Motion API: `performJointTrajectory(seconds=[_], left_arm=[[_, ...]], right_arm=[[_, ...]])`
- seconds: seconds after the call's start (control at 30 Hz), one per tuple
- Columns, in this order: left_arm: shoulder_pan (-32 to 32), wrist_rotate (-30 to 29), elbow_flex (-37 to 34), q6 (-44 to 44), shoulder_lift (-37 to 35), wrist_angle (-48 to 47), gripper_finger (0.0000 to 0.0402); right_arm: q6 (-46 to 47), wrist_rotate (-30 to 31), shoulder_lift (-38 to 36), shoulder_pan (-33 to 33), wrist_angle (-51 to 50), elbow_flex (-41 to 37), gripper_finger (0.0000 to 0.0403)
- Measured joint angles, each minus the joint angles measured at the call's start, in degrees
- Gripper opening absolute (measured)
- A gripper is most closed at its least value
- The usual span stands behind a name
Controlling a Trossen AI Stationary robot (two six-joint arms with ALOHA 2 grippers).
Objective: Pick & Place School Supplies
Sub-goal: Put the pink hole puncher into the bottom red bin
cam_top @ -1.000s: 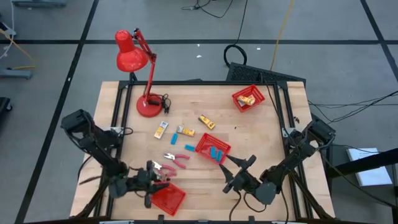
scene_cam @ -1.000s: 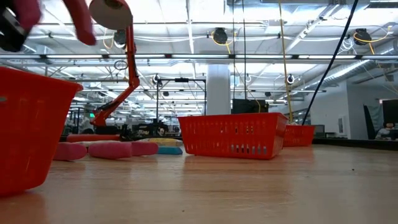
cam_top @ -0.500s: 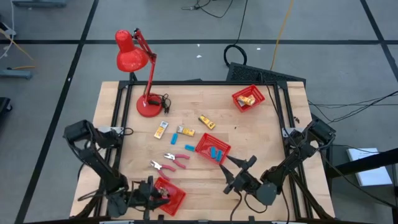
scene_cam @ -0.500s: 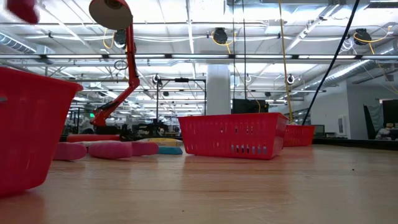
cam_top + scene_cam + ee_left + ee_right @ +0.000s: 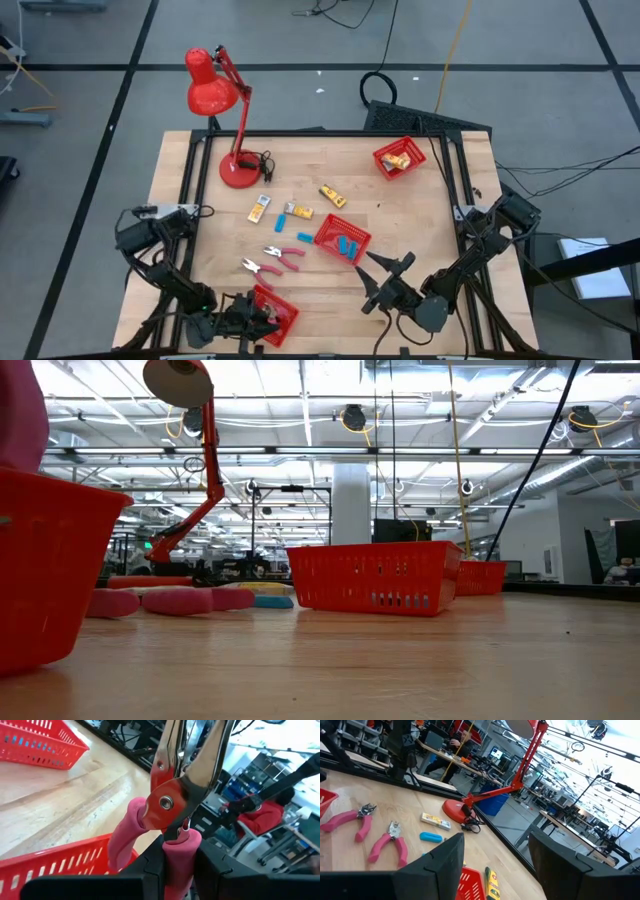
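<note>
Pink-handled pliers (image 5: 170,815) sit pinched by one handle in the left gripper (image 5: 178,865), clamped tight, right over the near red basket (image 5: 272,312) at the tabletop's (image 5: 420,215) front-left edge. The risk is clear: the grip is on a single handle, so the pliers could swing or pivot as they drop, and with the metal nose pointing up they might catch the basket's rim (image 5: 60,862) and tip out onto the wood. A release made too far to one side would miss altogether. Two more pliers (image 5: 262,268) wait on the tabletop near the middle basket (image 5: 343,239), with blue blocks (image 5: 305,238) and yellow packets (image 5: 332,196) beyond. The right gripper (image 5: 385,270) hangs spread wide and empty near the front edge, close to that middle basket; a careless swing could nudge it.
</note>
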Motion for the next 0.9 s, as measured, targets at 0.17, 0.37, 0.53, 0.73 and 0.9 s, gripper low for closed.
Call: performJointTrajectory(seconds=[0.17, 0.37, 0.53, 0.73, 0.9], left_arm=[[0.0, -0.36, 0.0, -1.0, -0.11, -1.88, 0.0065], [-0.47, -0.36, 0.0, -7.18, -0.13, -8.5, 0.0062], [-0.48, -0.36, 0.0, -11.93, -0.13, -12.47, 0.0055], [-0.49, -0.29, 0.0, -8.97, -0.16, -9.84, 0.0101], [-1.1, -0.91, -0.02, -5.55, -1.92, -9.5, 0.0172]], right_arm=[[-0.02, 0.0, 0.0, 0.0, 0.01, 0.0, 0.0212], [-0.04, -0.02, 0.0, 0.0, 0.03, 0.0, 0.0212], [-0.04, -0.02, 0.0, 0.0, 0.05, 0.0, 0.0212], [-0.24, -0.02, 0.0, 0.0, 0.05, 0.0, 0.0212], [-0.24, -0.02, 0.0, 0.0, 0.09, 0.0, 0.0212]])
